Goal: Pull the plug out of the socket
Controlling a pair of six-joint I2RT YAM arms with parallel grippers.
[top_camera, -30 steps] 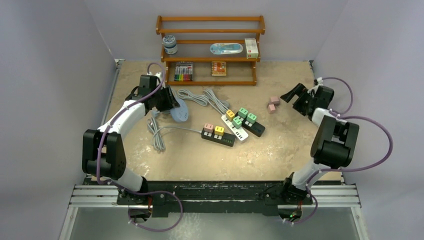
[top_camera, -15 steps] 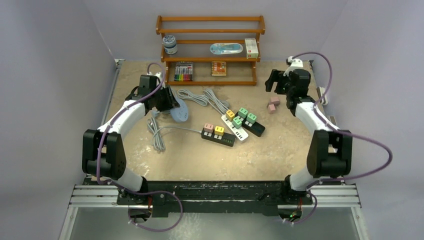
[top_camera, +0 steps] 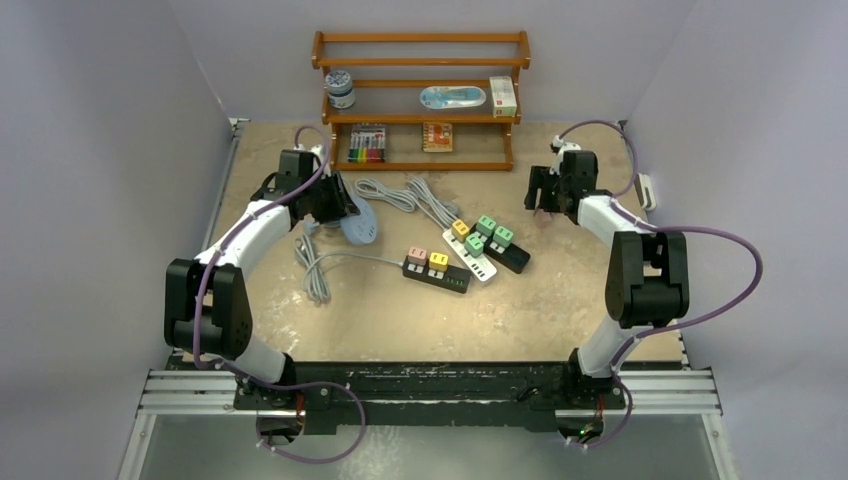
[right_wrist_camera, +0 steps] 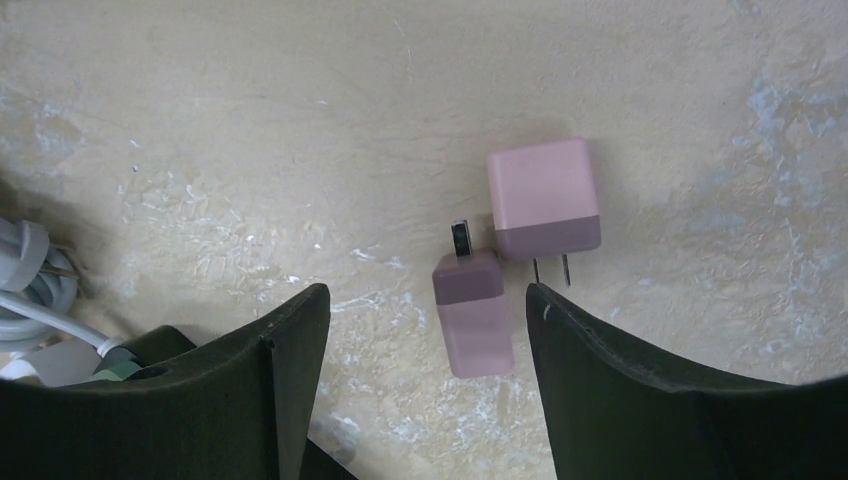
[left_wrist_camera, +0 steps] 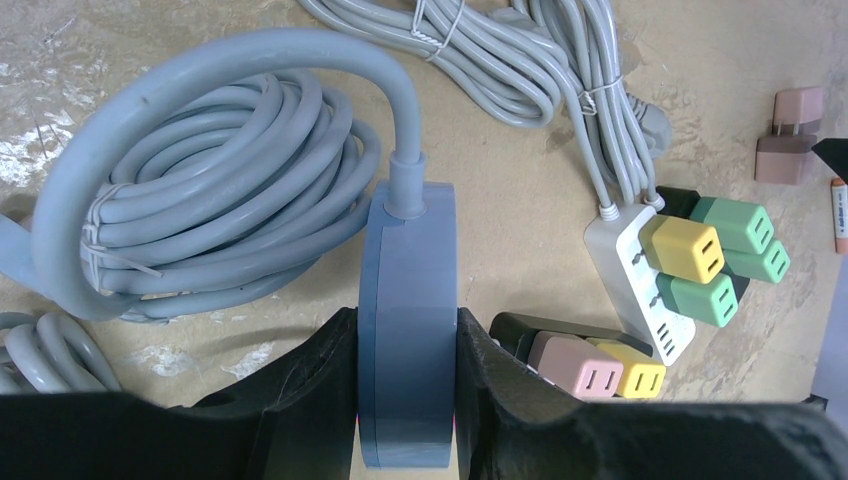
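Left wrist view: I am seeing the left gripper clamping the blue socket block, left of the white strip carrying seated plugs. The right wrist view is showing the right gripper spread wide, empty, over loose pink plugs, bare table surrounding them.

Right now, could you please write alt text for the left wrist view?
The left end effector is shut on a grey-blue power unit seen edge-on, its thick cable coiled at left. Power strips carrying coloured plugs lie at right.
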